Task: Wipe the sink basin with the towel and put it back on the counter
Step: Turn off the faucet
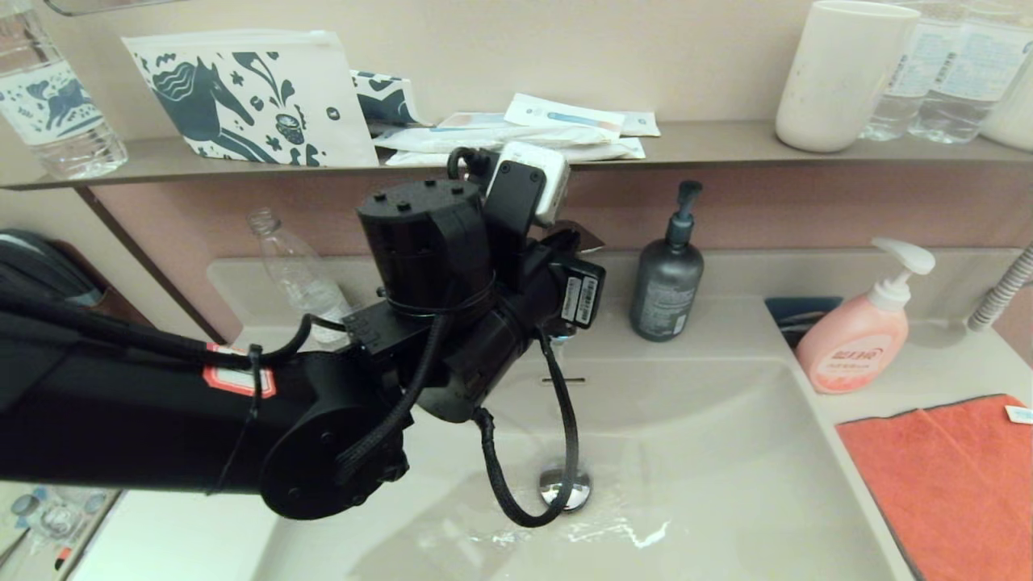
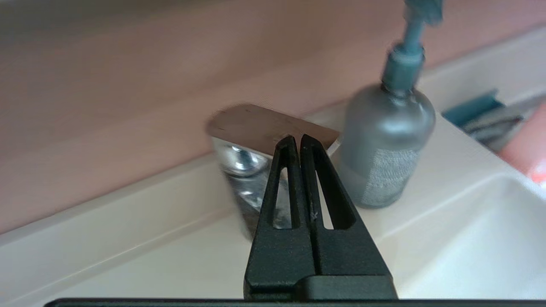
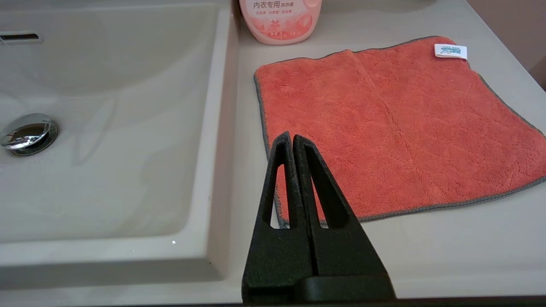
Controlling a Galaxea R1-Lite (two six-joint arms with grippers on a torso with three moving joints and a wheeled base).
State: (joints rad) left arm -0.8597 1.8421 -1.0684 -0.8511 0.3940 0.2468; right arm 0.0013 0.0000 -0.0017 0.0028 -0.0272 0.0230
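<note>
Head view: left arm (image 1: 242,420) masking faucet and clenched left pincer (image 2: 296,138); towel (image 1: 952,476) cut off, right pincer (image 3: 292,138) clenched.

The left arm (image 1: 161,403) is showing as a thick matte black body with rounded joint housings. A red-edged white label (image 1: 238,378) is sitting on its upper link. Braided black cables (image 1: 500,476) are looping loosely below the wrist, and thin black ties are cinching them to the casing. A cylindrical black motor cap (image 1: 420,230) is carrying small screws on top, a white camera block (image 1: 533,177) is mounted beside it, and a barcode sticker (image 1: 583,298) is facing outward. Each gripper (image 2: 297,138) is appearing as two black, slotted, tapering fingers (image 3: 281,179).
</note>
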